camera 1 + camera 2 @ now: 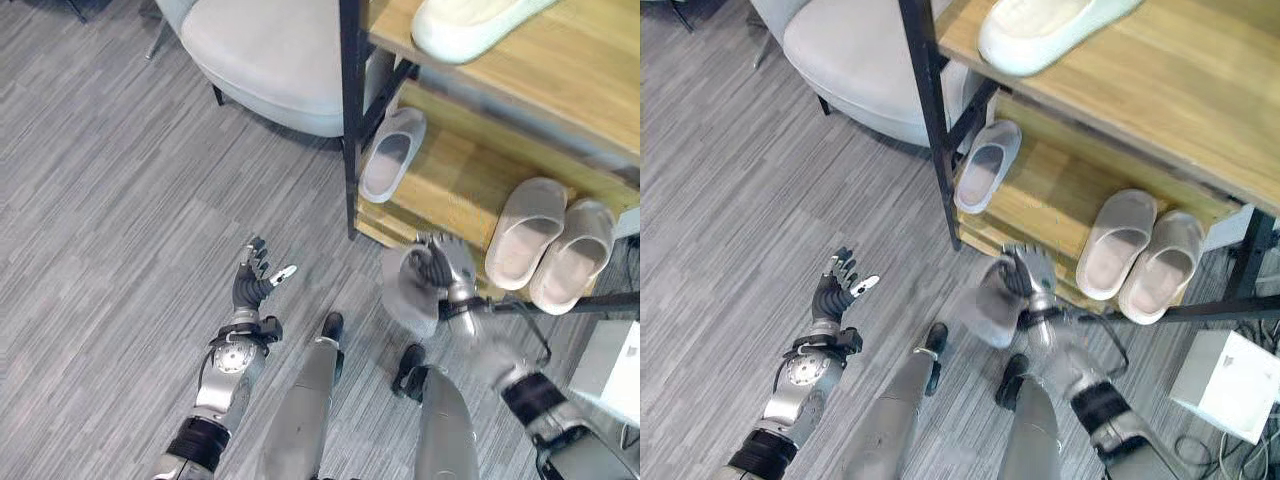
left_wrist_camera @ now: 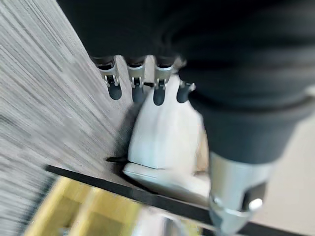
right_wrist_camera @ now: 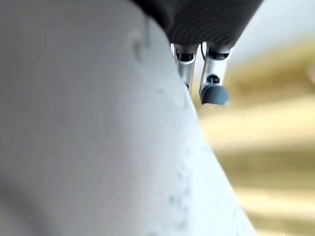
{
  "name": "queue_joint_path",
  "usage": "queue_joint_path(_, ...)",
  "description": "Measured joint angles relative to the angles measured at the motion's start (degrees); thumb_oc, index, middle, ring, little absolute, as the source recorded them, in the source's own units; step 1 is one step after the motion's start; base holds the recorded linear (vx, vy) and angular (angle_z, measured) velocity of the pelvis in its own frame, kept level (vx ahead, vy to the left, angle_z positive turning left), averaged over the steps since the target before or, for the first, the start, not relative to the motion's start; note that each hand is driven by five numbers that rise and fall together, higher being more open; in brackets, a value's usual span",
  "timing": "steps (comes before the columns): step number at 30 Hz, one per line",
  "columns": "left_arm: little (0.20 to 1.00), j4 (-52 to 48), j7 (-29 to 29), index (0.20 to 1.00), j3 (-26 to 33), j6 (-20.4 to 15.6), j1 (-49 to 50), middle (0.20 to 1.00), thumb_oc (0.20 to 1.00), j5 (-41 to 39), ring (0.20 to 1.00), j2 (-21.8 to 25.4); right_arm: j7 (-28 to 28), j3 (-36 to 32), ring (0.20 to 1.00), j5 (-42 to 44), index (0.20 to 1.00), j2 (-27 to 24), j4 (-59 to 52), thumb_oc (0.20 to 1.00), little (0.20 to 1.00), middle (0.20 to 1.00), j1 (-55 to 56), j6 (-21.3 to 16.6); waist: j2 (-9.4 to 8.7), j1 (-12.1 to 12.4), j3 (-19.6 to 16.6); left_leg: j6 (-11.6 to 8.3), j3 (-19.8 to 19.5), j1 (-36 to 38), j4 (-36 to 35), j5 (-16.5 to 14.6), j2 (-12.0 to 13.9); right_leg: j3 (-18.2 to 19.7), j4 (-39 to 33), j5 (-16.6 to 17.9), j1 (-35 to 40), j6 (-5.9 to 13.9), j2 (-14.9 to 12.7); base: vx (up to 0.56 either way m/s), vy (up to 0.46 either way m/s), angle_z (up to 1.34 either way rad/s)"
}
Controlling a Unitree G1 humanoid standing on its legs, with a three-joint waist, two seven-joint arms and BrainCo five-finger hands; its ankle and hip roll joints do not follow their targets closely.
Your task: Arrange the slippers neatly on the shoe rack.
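My right hand (image 1: pixel 446 268) is shut on a grey slipper (image 1: pixel 412 290), held just above the floor in front of the wooden shoe rack (image 1: pixel 440 185); up close the grey slipper (image 3: pixel 98 128) lies against my fingers (image 3: pixel 212 78). On the rack's low shelf a matching grey slipper (image 1: pixel 392 154) leans at the left end, and a beige pair (image 1: pixel 550 242) sits at the right. A white shoe (image 1: pixel 470 26) rests on the upper shelf. My left hand (image 1: pixel 252 282) hovers open over the floor to the left, holding nothing.
A light grey upholstered chair (image 1: pixel 265 55) stands just left of the rack's black post (image 1: pixel 349 110). A white box (image 1: pixel 615 372) sits on the floor at the right. Grey plank flooring (image 1: pixel 110 220) spreads to the left.
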Motion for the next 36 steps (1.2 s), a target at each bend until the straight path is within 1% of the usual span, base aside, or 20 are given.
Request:
queue_joint_path(2, 1.0, 0.03, -0.03, 1.0, -0.1, 0.23, 0.23, 1.0, 1.0, 0.03, 1.0, 0.04, -1.51, -2.32, 0.2, 0.11, 0.2, 0.23, -5.53, 0.2, 0.2, 0.2, 1.04, -0.19, 0.33, -1.26, 1.75, 0.0, 0.28, 1.33, -0.43, 0.75, -0.06, 0.13, -0.79, 1.25, 1.37, 0.26, -0.06, 0.01, 0.031, -0.14)
queue_joint_path(3, 1.0, -0.16, -0.07, 1.0, -0.3, 0.21, -0.03, 1.0, 1.0, 0.11, 1.0, 0.04, -3.33, -3.24, 0.2, 0.8, 0.2, 0.54, -8.59, 0.2, 0.2, 0.2, 0.32, -0.63, 0.22, -1.57, 1.84, 0.36, 0.49, 2.21, -1.36, 1.75, 0.08, 0.14, -1.5, 1.76, 2.07, 0.18, 0.0, 0.02, 0.024, -0.04)
queue_joint_path(4, 1.0, -0.15, -0.09, 1.0, -0.36, 0.22, 0.0, 1.0, 1.0, 0.15, 1.0, 0.08, -3.67, -3.72, 0.2, 1.23, 0.2, 0.8, -10.44, 0.2, 0.2, 0.2, 0.33, -1.03, 0.12, -1.69, 1.89, 0.37, 0.65, 2.76, -1.84, 1.75, 0.07, 0.25, -1.81, 2.19, 2.44, 0.37, -0.02, 0.03, 0.009, -0.05)
queue_joint_path(5, 1.0, -0.09, -0.09, 1.0, -0.35, 0.24, 0.21, 1.0, 1.0, 0.29, 1.0, 0.2, -4.05, -4.04, 0.2, 1.22, 0.2, 0.76, -13.67, 0.2, 0.2, 0.2, 0.11, -2.32, 0.12, -1.7, 1.9, 0.76, 0.83, 3.24, -2.47, 2.16, 0.12, 0.28, -2.04, 2.52, 2.62, -0.06, -0.04, 0.0, 0.0, 0.0)
queue_joint_path(6, 1.0, -0.02, -0.11, 1.0, -0.41, 0.27, 0.22, 1.0, 1.0, 0.31, 1.0, 0.2, -4.06, -3.96, 0.2, 1.19, 0.2, 0.66, -14.1, 0.2, 0.2, 0.2, -0.21, -3.05, 0.1, -1.73, 1.91, 0.2, 1.06, 3.57, -2.86, 2.53, 0.19, 0.26, -2.1, 2.57, 2.75, -0.05, -0.11, 0.03, 0.005, -0.03)
queue_joint_path(7, 1.0, -0.01, -0.16, 1.0, -0.46, 0.27, 0.22, 1.0, 1.0, 0.64, 1.0, 0.2, -4.05, -3.43, 0.2, 1.16, 0.2, 0.37, -13.5, 0.2, 0.2, 0.2, -0.75, -3.14, 0.09, -1.67, 1.91, 0.2, 1.27, 3.88, -2.82, 2.55, 0.3, 0.23, -2.14, 2.77, 2.95, 0.28, -0.11, 0.03, -0.004, -0.04)
queue_joint_path(8, 1.0, 0.03, -0.25, 1.0, -0.65, 0.28, 0.09, 1.0, 1.0, 1.59, 1.0, 0.22, -4.02, -2.5, 0.2, 1.06, 0.2, 0.12, -9.7, 0.2, 0.2, 0.2, -2.11, -3.02, 0.09, -1.65, 1.92, 0.22, 1.36, 4.3, -2.96, 2.51, 0.4, 0.25, -2.36, 2.79, 3.29, 0.35, 0.02, 0.03, -0.005, -0.06)
queue_joint_path(11, 1.0, 0.04, -0.57, 1.0, -2.32, 0.29, -0.35, 1.0, 1.0, 2.3, 1.0, 0.4, -4.39, -2.79, 0.2, 0.74, 0.2, -1.46, -5.8, 0.2, 0.2, 0.2, -4.47, -1.87, 0.66, -1.6, 2.81, 0.24, 1.32, 4.25, -3.07, 2.48, 0.55, 0.23, -2.68, 2.76, 3.42, 0.36, 0.47, 0.01, -0.005, -0.02)
queue_joint_path(14, 1.0, 0.07, -0.87, 1.0, -2.57, 0.31, -0.32, 1.0, 1.0, 2.29, 1.0, 0.8, -6.24, -2.83, 0.2, -0.82, 0.2, -5.27, -1.99, 0.2, 0.2, 0.2, -9.97, -0.09, 0.94, -1.2, 3.3, 0.19, 1.08, 4.11, -3.32, 2.5, 0.72, 0.1, -2.66, 2.72, 3.4, 0.29, 0.56, 0.04, -0.042, 0.03)
queue_joint_path(16, 1.0, -0.07, -1.05, 1.0, -2.56, 0.24, -0.42, 1.0, 1.0, 2.27, 1.0, 1.62, -6.97, -2.82, 0.2, -1.83, 0.2, -7.22, 0.47, 0.2, 0.2, 0.2, -12.68, 0.2, 0.99, -0.99, 3.32, 0.04, 0.81, 3.71, -3.58, 2.6, 0.78, -0.13, -2.65, 2.67, 3.13, 0.26, 0.58, 0.04, -0.05, 0.08)
queue_joint_path(17, 1.0, -0.15, -1.24, 1.0, -2.42, 0.21, -0.5, 1.0, 1.0, 2.25, 1.0, 2.1, -7.49, -2.77, 0.2, -2.33, 0.2, -8.8, 2.19, 0.2, 0.2, 0.2, -14.18, 0.74, 1.14, -0.93, 3.48, -0.07, 0.2, 3.42, -3.84, 2.07, 0.65, -0.48, -2.68, 1.9, 3.05, 0.04, 0.55, -0.1, 0.004, 0.18)
queue_joint_path(18, 1.0, -0.16, -1.34, 1.0, -2.46, 0.12, -0.46, 1.0, 1.0, 2.25, 1.0, 2.57, -7.8, -2.89, 0.2, -2.33, 0.2, -9.78, 3.69, 0.2, 0.2, 0.2, -15.09, 1.43, 1.23, -0.77, 3.53, -0.53, -0.14, 3.02, -3.73, 3.12, 0.53, -0.96, -2.56, 2.45, 2.79, -0.04, 0.49, 0.01, -0.024, 0.21)
queue_joint_path(19, 1.0, -0.18, -1.33, 1.0, -2.43, 0.01, -0.35, 1.0, 1.0, 2.25, 1.0, 3.09, -8.09, -3.69, 0.2, -2.29, 0.2, -10.86, 4.11, 0.2, 0.2, 0.2, -15.58, 2.58, 1.2, -0.46, 3.58, -0.67, -0.32, 2.1, -3.75, 3.34, 0.53, -1.3, -2.16, 2.53, 1.93, 0.13, 0.45, 0.1, -0.068, 0.16)
queue_joint_path(20, 1.0, -0.27, -1.37, 1.0, -2.43, 0.03, -0.45, 1.0, 1.0, 2.25, 1.0, 3.6, -8.54, -3.83, 0.2, -2.33, 0.2, -11.81, 4.5, 0.2, 0.2, 0.2, -16.13, 2.71, 1.1, -0.04, 3.93, -0.73, -0.49, 1.41, -3.73, 3.27, 0.53, -1.31, -1.65, 2.22, 0.99, 0.06, 0.36, 0.11, -0.067, 0.11)
queue_joint_path(21, 1.0, -0.35, -1.36, 1.0, -2.3, 0.02, -0.42, 1.0, 1.0, 2.24, 1.0, 3.8, -8.71, -3.52, 0.2, -2.34, 0.2, -12.09, 5.97, 0.2, 0.2, 0.2, -17.23, 2.74, 1.21, 0.04, 4.37, -0.64, -1.05, 1.06, -3.77, 2.98, 0.48, -1.39, -1.64, 1.64, 0.75, -0.78, 0.39, 0.02, -0.053, 0.11)
queue_joint_path(22, 1.0, -0.64, -1.34, 1.0, -2.17, 0.01, -0.4, 1.0, 1.0, 2.24, 1.0, 3.86, -8.97, -3.46, 0.2, -2.3, 0.2, -12.11, 8.48, 0.2, 0.2, 0.2, -18.97, 3.82, 1.2, 0.26, 4.38, -1.14, -1.53, -0.35, -3.84, 3.72, 0.56, -1.9, -1.5, 1.72, -0.5, -0.88, 0.5, 0.03, -0.057, 0.14)
queue_joint_path(30, 1.0, -5.83, -1.16, 1.0, -2.17, -1.0, -3.19, 1.0, 1.0, 2.25, 1.0, 4.22, -10.59, -1.7, 0.2, -2.27, 0.2, -13.15, 15.77, 0.2, 0.2, 0.2, -26.24, 6.16, 0.96, 0.89, 4.52, -1.92, -3.15, -4.73, -3.53, 4.66, 0.01, -3.74, 0.94, 1.3, -4.71, -0.91, -0.32, 0.03, -0.023, 0.13)
queue_joint_path(33, 1.0, -6.33, -0.71, 1.0, -2.43, -1.09, -4.53, 1.0, 1.0, 2.24, 1.0, 4.21, -11.77, 0.59, 0.2, -2.28, 0.2, -13.14, 18.34, 0.2, 0.2, 0.2, -29.18, 6.55, 0.96, 0.79, 4.53, -1.91, -3.35, -5.54, -3.23, 4.65, -0.04, -4.11, 0.97, 1.25, -5.17, -0.95, -0.37, 0.04, -0.012, 0.03)
queue_joint_path(34, 1.0, -6.61, -0.29, 1.0, -2.64, -1.11, -5.6, 1.0, 1.0, 2.22, 1.0, 4.29, -12.38, 2.28, 0.2, -2.25, 0.2, -13.13, 20.9, 0.2, 0.2, 0.2, -32.27, 7.52, 0.96, 0.9, 4.52, -1.92, -3.5, -6.21, -3.37, 4.66, -0.08, -4.2, 1.19, 1.21, -5.75, -1.01, -0.44, 0.04, -0.005, 0.06)
queue_joint_path(36, 1.0, -8.23, -0.15, 1.0, -2.71, -1.49, -6.36, 1.0, 1.0, 2.23, 1.0, 4.6, -12.49, 2.1, 0.2, -2.2, 0.2, -13.2, 22.34, 0.2, 0.2, 0.2, -35.31, 8.24, 0.96, 1.22, 4.52, -2.02, -3.59, -7.29, -3.3, 4.8, -0.17, -4.2, 1.63, 1.16, -6.96, -1.09, -0.55, 0.05, 0.002, 0.05)
